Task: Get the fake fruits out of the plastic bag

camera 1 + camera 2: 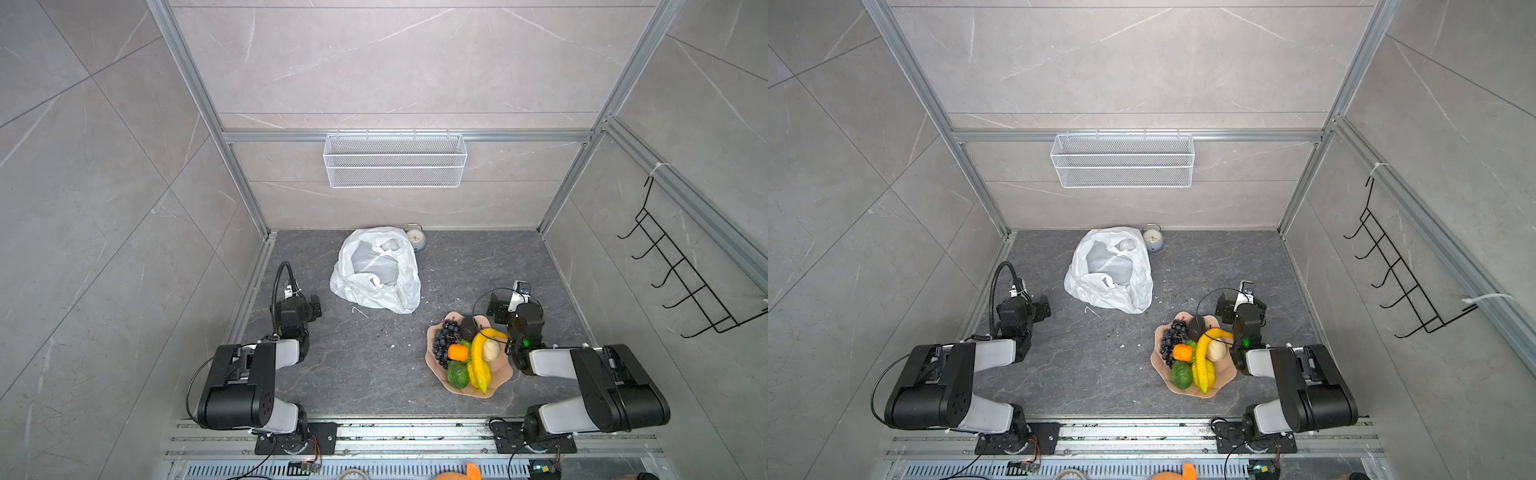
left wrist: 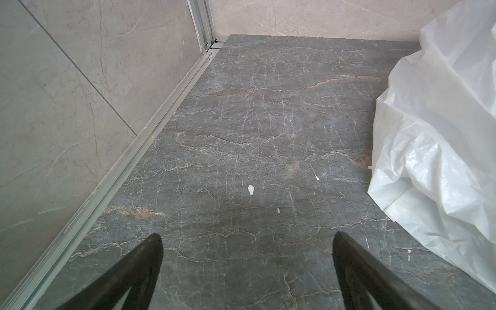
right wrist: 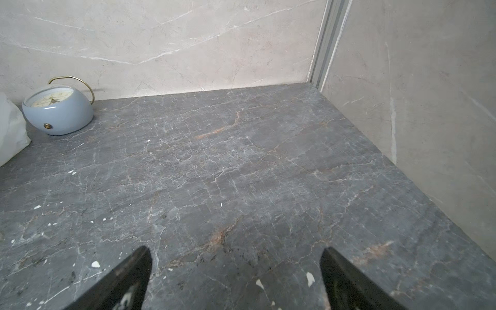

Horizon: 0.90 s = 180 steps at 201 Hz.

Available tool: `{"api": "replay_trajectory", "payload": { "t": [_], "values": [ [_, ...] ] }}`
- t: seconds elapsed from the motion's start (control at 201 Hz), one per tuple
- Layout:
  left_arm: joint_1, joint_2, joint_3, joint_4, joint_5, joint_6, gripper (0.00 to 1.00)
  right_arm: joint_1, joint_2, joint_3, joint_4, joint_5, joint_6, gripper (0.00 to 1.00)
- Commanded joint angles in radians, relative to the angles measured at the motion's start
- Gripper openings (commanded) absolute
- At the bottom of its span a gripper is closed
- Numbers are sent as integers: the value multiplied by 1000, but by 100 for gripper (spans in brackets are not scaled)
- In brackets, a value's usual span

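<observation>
Left hand (image 2: pixel 247 236): spread wide over bare surface (image 2: pixel 241 134). In both top views it sits left of centre, just off the lower-left edge of the plastic bag (image 1: pixel 376 270), not touching it. The side rail (image 2: pixel 142 150) runs close on its outer side.

Right hand (image 3: pixel 235 249): also spread wide, with only bare surface under it. In both top views it is right of centre, at the upper-right rim of the bowl (image 1: pixel 500 376). Can't tell whether it overhangs the rim.

The bag lies crumpled at upper centre of the surface with its mouth open upward, and only white folds show inside. Clock (image 3: pixel 57 110) stands at the bag's upper-right edge, against the back wall; touching or just apart, can't tell.

Fake fruits (image 1: pixel 465 353) are all heaped in the bowl, lower right of the surface. Grapes (image 1: pixel 446 343) are on its left side and bananas (image 1: pixel 480 357) run down the middle.

Open room: a narrow bare band between bag and bowl, the centre and lower left of the surface, and the upper-right corner beyond the clock.
</observation>
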Motion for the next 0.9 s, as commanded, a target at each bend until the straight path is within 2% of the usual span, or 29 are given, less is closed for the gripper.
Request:
{"api": "replay_trajectory", "payload": {
  "t": [0.0,0.025,0.095,0.169,0.891],
  "values": [
    [3,3,19,20,3,-14,100,-1,12,15,6,-17,-13,100],
    [4,3,19,19,3,-15,100,-1,5,23,-26,-10,-11,100],
    [3,3,20,20,3,-15,100,3,36,29,20,-2,-20,100],
    [3,3,20,20,3,-14,100,18,20,64,-79,20,-25,100],
    [2,3,20,19,3,-14,100,23,26,60,-61,25,-28,100]
  ]
}}
